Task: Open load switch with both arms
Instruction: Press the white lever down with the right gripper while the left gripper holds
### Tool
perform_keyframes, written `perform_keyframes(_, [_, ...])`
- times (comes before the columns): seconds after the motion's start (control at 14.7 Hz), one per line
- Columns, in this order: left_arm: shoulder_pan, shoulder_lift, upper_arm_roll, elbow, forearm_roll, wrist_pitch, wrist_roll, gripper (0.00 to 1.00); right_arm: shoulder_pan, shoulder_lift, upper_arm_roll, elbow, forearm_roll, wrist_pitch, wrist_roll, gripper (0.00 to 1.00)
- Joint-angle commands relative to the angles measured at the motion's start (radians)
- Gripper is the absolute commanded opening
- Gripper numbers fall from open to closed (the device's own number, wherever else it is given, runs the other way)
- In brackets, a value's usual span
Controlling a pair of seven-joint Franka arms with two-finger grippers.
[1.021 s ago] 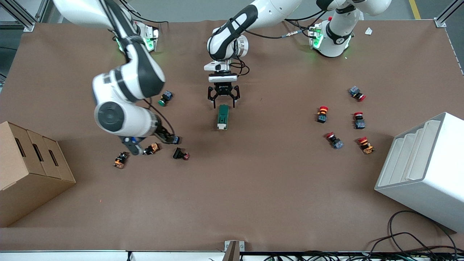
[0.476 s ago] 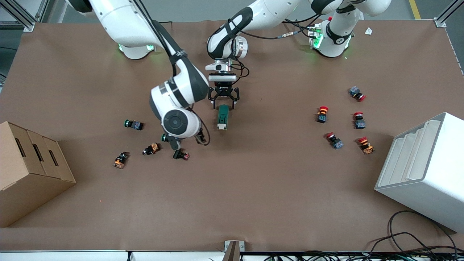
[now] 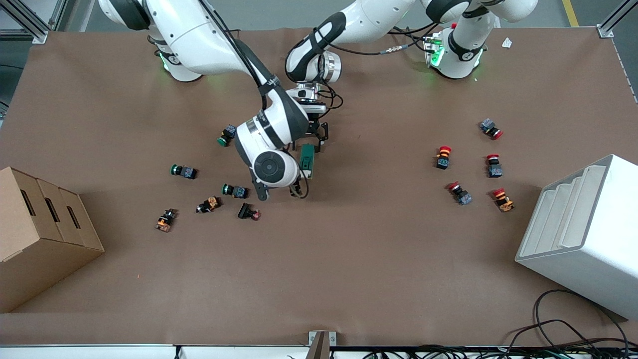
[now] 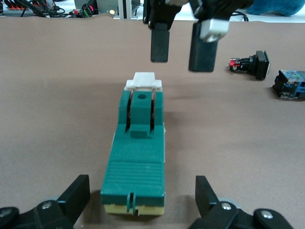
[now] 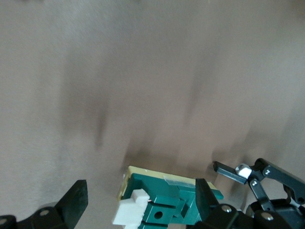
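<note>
The load switch (image 3: pixel 307 160), a dark green block on a cream base, lies flat mid-table with its white lever (image 4: pixel 143 80) at the end nearer the front camera. My left gripper (image 4: pixel 141 191) is open and low. Its fingers (image 4: pixel 78 193) straddle the switch's end farther from the front camera, apart from its sides. My right gripper (image 5: pixel 140 198) is open and hangs over the lever end without touching it. The right gripper (image 4: pixel 181 45) also shows in the left wrist view, above the lever. In the front view the right arm's wrist (image 3: pixel 269 167) hides part of the switch.
Several green and orange push buttons (image 3: pixel 234 190) lie toward the right arm's end, close to the right wrist. Several red ones (image 3: pixel 442 157) lie toward the left arm's end. A cardboard box (image 3: pixel 40 234) and a white rack (image 3: pixel 583 234) stand at the table's ends.
The right arm has swung from the buttons at its end of the table across to the load switch, ending over the lever end. The left gripper has stayed open at the switch.
</note>
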Motion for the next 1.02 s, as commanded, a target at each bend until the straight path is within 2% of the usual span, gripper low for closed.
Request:
perform_keyframes(0.0, [-0.026, 0.0, 0.008, -0.024, 0.021, -0.033, -0.056, 0.98, 0.028, 0.028, -0.008, 0.015, 0.019, 0.013, 0.047, 1.0])
perform_keyframes(0.2, [-0.037, 0.005, 0.008, -0.031, 0.021, -0.042, -0.077, 0.98, 0.051, 0.027, -0.006, 0.015, 0.019, 0.001, 0.067, 1.0])
perform_keyframes(0.41, [-0.043, 0.015, 0.009, -0.031, 0.023, -0.059, -0.082, 0.98, 0.051, 0.022, 0.032, 0.015, 0.016, -0.008, 0.101, 1.0])
perform_keyframes(0.95, [-0.04, 0.015, 0.011, -0.028, 0.024, -0.061, -0.08, 0.99, 0.04, -0.008, 0.034, 0.063, 0.014, -0.212, 0.088, 1.0])
